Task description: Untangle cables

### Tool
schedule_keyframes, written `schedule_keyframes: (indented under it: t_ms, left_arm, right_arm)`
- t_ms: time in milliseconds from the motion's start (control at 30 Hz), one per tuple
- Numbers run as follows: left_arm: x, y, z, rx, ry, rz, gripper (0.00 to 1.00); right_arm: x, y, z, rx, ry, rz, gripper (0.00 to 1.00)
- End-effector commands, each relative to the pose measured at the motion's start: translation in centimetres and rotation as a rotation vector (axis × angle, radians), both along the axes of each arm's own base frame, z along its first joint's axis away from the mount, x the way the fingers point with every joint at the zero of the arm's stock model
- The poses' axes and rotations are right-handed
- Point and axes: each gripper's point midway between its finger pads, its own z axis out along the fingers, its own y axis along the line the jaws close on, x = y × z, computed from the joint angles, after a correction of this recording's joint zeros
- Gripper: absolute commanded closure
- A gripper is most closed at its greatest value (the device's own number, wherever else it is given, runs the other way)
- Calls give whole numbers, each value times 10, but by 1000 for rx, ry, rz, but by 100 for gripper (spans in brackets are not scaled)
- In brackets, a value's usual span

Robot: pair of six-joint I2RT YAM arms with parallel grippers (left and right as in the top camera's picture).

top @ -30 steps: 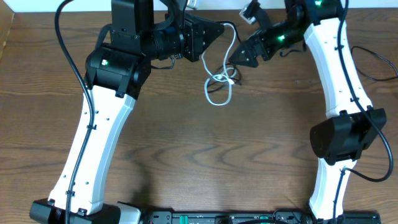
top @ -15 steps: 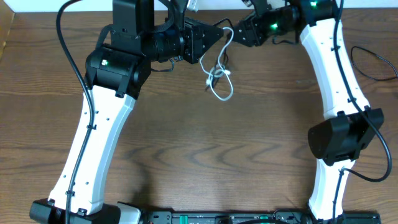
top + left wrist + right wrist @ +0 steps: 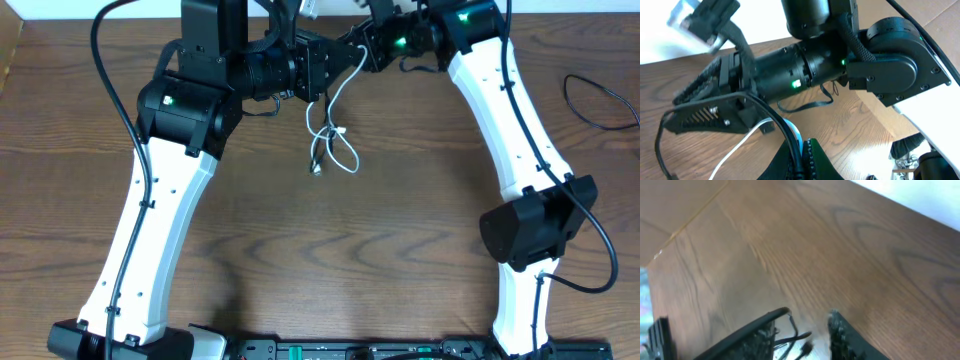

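Observation:
The cables, one white (image 3: 331, 140) and one black, hang in a small tangled bundle at the back of the table, their lowest plug end (image 3: 317, 168) near the wood. My left gripper (image 3: 338, 58) points right and is shut on both cords; in the left wrist view the black cord (image 3: 785, 132) and the white cord (image 3: 740, 150) run into its pinched jaws (image 3: 802, 159). My right gripper (image 3: 358, 48) faces it, almost tip to tip. In the right wrist view its jaws (image 3: 810, 314) stand partly apart, with thin black strands (image 3: 795, 337) loose in the gap.
The right arm's fingers (image 3: 705, 117) and wrist body (image 3: 805, 75) fill most of the left wrist view. A thicker black robot wire (image 3: 595, 100) loops at the table's right edge. The table's back edge (image 3: 340, 10) lies just behind both grippers.
My right gripper has risen and moved left to meet the left gripper, its jaws narrowing. The hanging bundle has swung left and a little lower. The left gripper has stayed shut in place.

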Motion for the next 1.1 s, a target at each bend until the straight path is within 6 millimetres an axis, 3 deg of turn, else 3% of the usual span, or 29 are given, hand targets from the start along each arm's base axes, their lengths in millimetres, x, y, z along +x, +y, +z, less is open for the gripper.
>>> schedule_keyframes:
  t_ms: [0,67,233,433,600,733,867,1067]
  left_arm:
    - [-1,-2,3,-12,10,-9,92]
    - [-1,-2,3,-12,10,-9,92]
    - [-1,-2,3,-12,9,-9,92]
    - [-1,-2,3,-12,9,-8,92]
    - [-1,-2,3,-12,9,-9,92]
    - [-2,-2,1,-10,18,-9,84]
    - [-4,-1,-3,-1,43,-9,70]
    - [-7,1,-12,24,71,-2,70]
  right_arm:
    - [2,-1,11,49,17,-19,57]
    - [1,0,12,56,21,-10,47]
    - [-13,10,22,130,42,76,33]
    - [-27,14,27,178,65,155,31]
    - [-23,1,24,173,90,127,44]
    - [-18,-12,25,187,95,108,71]
    - [-14,-24,25,196,109,90,73]
    - [-14,-38,11,138,159,33,76]
